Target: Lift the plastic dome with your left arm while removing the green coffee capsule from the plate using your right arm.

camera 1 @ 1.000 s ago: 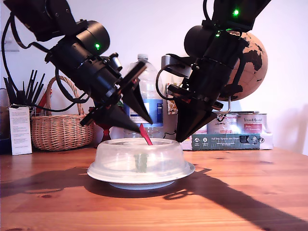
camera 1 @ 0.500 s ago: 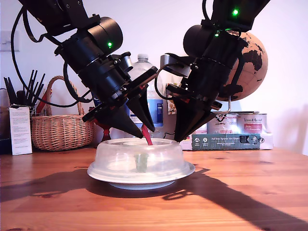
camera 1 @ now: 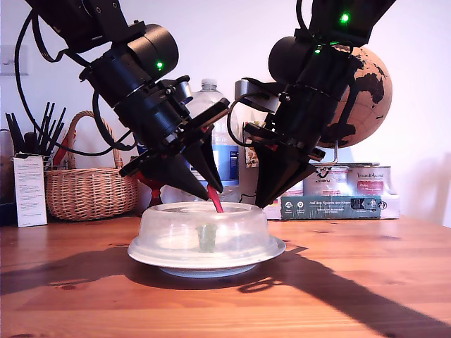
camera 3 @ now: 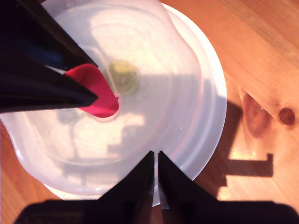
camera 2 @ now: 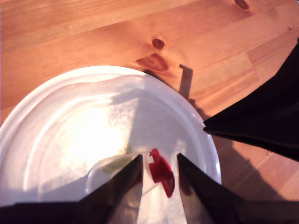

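My first gripper (camera 2: 159, 173), jaws apart, straddles the red tab (camera 2: 161, 171) of the plastic dome (camera 1: 204, 229) covering the green coffee capsule (camera 1: 206, 237); my second gripper (camera 3: 155, 161) waits closed; next, pinch and lift

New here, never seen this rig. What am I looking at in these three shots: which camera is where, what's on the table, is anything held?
I am two black robot arms, each ending in a pointed claw. One picture comes from a camera facing the table; the other two come from cameras riding on each claw and looking down.

A white plate sits on the wood under a clear plastic dome, with a green coffee capsule inside.

My first claw is open, with its fingers on either side of the dome's red tab. My second claw hangs shut above the dome's edge.

Nothing is held yet.
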